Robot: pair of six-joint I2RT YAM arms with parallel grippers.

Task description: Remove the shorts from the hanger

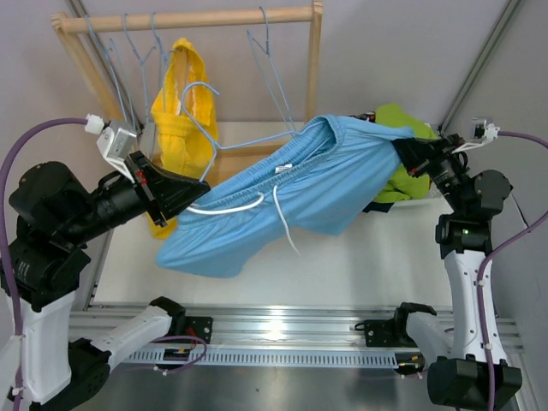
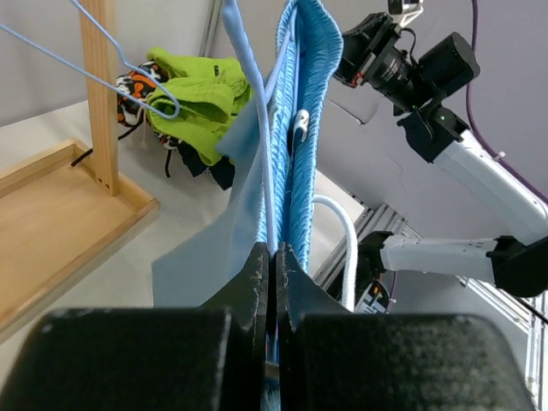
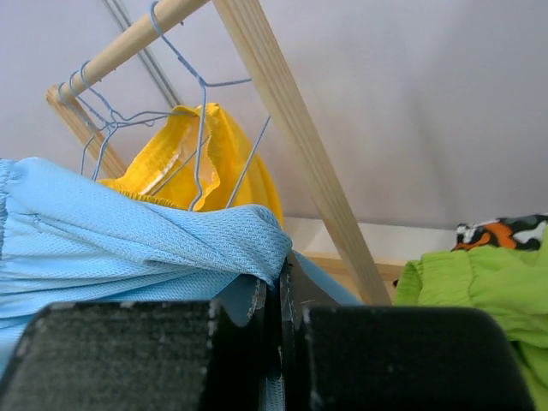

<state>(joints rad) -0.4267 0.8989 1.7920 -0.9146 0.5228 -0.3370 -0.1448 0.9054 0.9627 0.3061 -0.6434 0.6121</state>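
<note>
The light blue shorts (image 1: pixel 282 193) with a white drawstring (image 1: pixel 278 201) hang stretched in the air between my two grippers. A light blue wire hanger (image 1: pixel 257 139) is still threaded through their waistband. My left gripper (image 1: pixel 204 190) is shut on the hanger wire (image 2: pixel 263 154) at the shorts' left end; the waistband (image 2: pixel 304 77) runs up from its jaws (image 2: pixel 274 248). My right gripper (image 1: pixel 398 152) is shut on the shorts' right end (image 3: pixel 214 235). The yellow shorts (image 1: pixel 182 116) hang on a hanger on the rack.
The wooden rack (image 1: pixel 315 60) stands at the back with several empty wire hangers (image 1: pixel 270 60) on its rail. The lime green shorts (image 1: pixel 409 181), the black patterned pair (image 3: pixel 505 233) and a dark pair (image 2: pixel 201 163) lie heaped at the right, behind my right gripper.
</note>
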